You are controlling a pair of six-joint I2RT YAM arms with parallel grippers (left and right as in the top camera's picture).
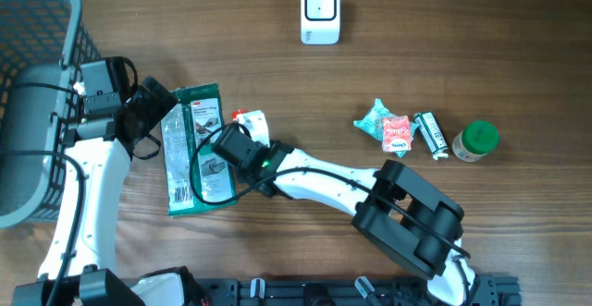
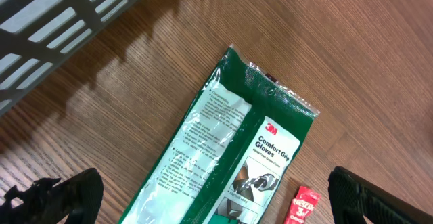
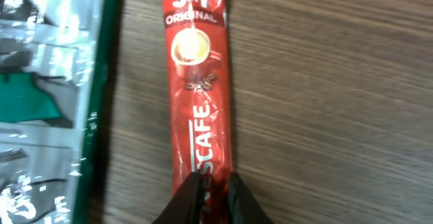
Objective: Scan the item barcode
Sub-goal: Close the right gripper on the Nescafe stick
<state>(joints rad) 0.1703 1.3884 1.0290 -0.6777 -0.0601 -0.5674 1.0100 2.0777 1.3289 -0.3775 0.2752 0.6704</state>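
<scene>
The right claw [image 3: 215, 195] is pinching the near end of the red Nescafe sachet [image 3: 198, 82], and its two fingers are pressing together on the foil. The sachet is lying flat on the wooden table [image 3: 325, 102] and is stretching straight ahead of this claw. On the claw's left side the green glove package [image 3: 47, 102] is lying beside the sachet, with a narrow strip of table between them. The left claw [image 2: 216, 207] is hanging above the same package with its fingers wide apart, gripping nothing. The white scanner [image 1: 320, 12] is standing well apart, beyond both claws.
</scene>
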